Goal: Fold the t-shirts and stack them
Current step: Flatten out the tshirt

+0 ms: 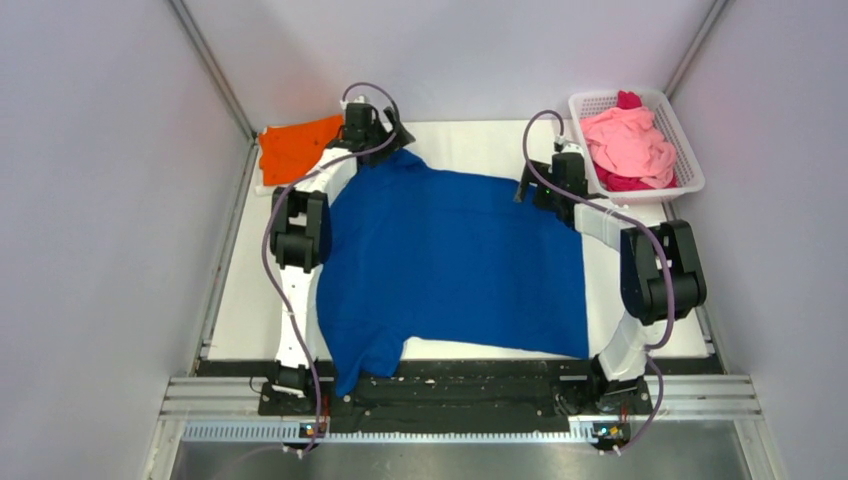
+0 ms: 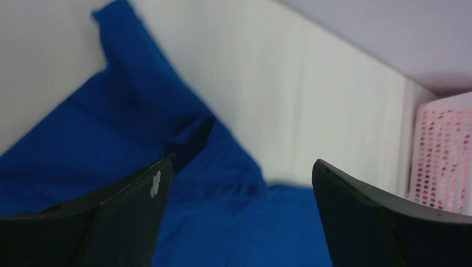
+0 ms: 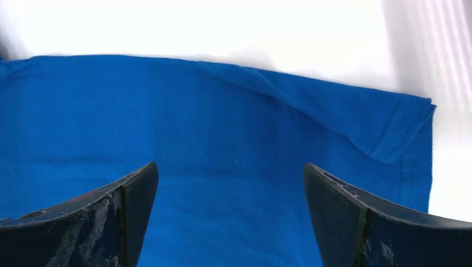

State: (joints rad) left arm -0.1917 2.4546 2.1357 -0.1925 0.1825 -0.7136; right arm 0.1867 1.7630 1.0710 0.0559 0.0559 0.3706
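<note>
Robot lab test cell, not a home: white table (image 1: 470,135) boxed in by plain grey panels (image 1: 90,220) on aluminium struts (image 1: 215,75); left arm (image 1: 300,230) and right arm (image 1: 655,265) bolted to slotted rail (image 1: 720,392) at 6 o'clock.
</note>
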